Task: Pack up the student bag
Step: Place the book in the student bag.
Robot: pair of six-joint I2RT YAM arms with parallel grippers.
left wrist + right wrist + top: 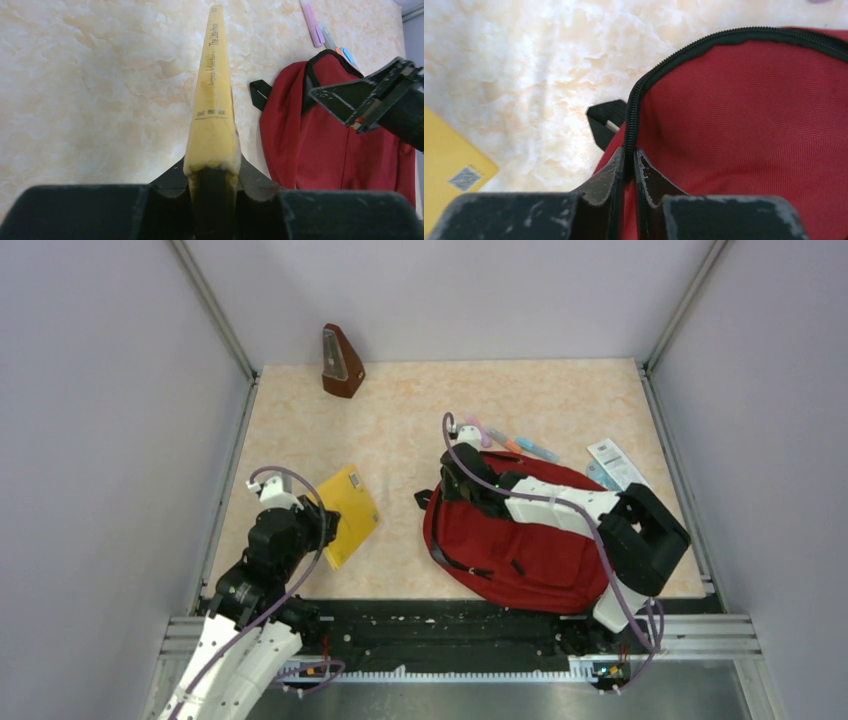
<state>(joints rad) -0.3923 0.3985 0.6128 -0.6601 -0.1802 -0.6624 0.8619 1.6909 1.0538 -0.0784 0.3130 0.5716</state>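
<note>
The right gripper (629, 156) has its two fingers drawn almost together on the black zipper trim (659, 70) of the student bag (749, 125), pinching the fabric edge at the bag's far left corner. Just beside that pinch, a black strap loop (604, 122) sticks out from the bag onto the table (420, 410).

The dark red bag lies flat on the right half of the table, toward the near edge, with the right arm stretched across its top. The zipper line curves away from the fingers. No view shows the inside of the bag, so what it holds cannot be told.

The left gripper (212, 172) is clamped on a yellow book (212, 90), gripping its near end with the spine up toward the wrist camera. The book tilts over the left side of the table, apart from the bag, and bare marbled tabletop lies between them.

Beyond the bag, near its far edge, lie a pink highlighter (478, 430), an orange marker and a blue marker (535, 448). A white printed packet (615, 462) lies at the bag's far right. A brown metronome (341, 362) stands upright at the far left of the table, well apart from everything else.
</note>
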